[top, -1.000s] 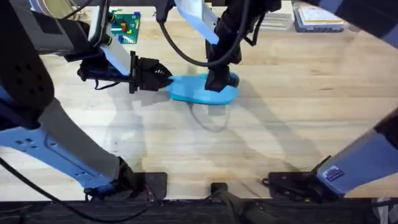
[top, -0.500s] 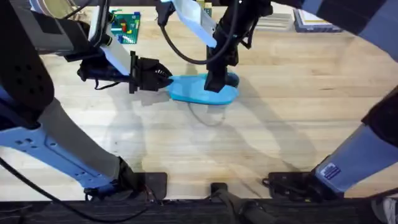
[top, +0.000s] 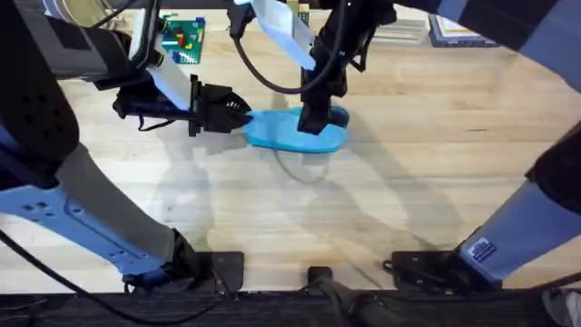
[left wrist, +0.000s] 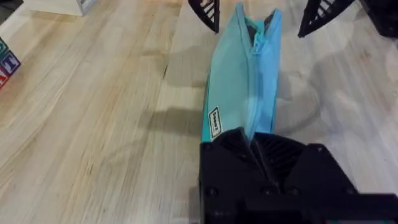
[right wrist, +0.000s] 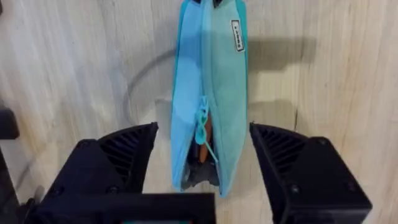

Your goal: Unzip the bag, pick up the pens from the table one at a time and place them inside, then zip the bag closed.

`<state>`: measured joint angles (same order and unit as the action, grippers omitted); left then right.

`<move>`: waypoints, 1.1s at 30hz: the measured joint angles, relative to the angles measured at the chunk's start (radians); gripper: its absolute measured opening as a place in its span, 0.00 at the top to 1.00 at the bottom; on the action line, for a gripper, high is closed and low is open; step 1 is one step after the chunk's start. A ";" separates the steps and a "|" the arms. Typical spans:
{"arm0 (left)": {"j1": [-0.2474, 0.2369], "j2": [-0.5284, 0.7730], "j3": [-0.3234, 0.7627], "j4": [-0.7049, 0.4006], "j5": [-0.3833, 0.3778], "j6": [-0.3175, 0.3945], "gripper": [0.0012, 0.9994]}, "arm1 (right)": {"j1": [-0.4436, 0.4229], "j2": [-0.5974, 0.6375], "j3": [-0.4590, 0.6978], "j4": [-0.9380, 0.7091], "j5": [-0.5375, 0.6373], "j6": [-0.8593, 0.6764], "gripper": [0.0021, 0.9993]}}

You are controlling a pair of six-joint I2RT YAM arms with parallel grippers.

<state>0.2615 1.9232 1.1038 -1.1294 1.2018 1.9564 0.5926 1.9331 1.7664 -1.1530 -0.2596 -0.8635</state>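
Blue bag point(top: 300, 133) is pinched at one end by the closed left gripper point(top: 243, 114); the wide-open, empty right gripper point(right wrist: 202, 158) should pinch the pull point(right wrist: 202, 118) squarely, then zip steadily.

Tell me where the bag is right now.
In the overhead view the bag lies on the table, left of centre toward the far side, its left end clamped by the left tool and the open right tool straddling its right end.

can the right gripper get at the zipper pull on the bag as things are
Probably yes. The right gripper hangs open astride the bag, and the zipper pull lies bare between its fingers. The left gripper pins the far end, clear of the pull.
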 joint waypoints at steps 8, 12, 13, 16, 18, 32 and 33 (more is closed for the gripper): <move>0.000 0.000 0.000 0.000 -0.001 0.000 0.96 | 0.000 0.000 0.000 0.002 0.000 0.000 0.13; 0.000 0.000 0.000 0.000 -0.001 0.000 0.96 | 0.000 0.000 0.000 0.002 0.000 0.000 0.13; 0.000 0.000 0.000 0.000 -0.001 0.000 0.96 | 0.000 0.000 0.000 0.002 0.000 0.000 0.13; 0.000 0.000 0.000 0.000 -0.001 0.000 0.96 | 0.000 0.000 0.000 0.002 0.000 0.000 0.13; 0.000 0.000 0.000 0.000 -0.001 0.000 0.96 | 0.000 0.000 0.000 0.002 0.000 0.000 0.13; 0.000 0.000 0.000 0.000 -0.001 0.000 0.96 | 0.000 0.031 0.000 0.018 -0.001 0.022 0.18; 0.000 0.000 0.000 0.000 -0.001 0.000 0.96 | 0.000 0.031 0.000 0.019 0.000 0.022 0.18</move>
<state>0.2615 1.9232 1.1038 -1.1294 1.2007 1.9564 0.5926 1.9640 1.7660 -1.1343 -0.2600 -0.8411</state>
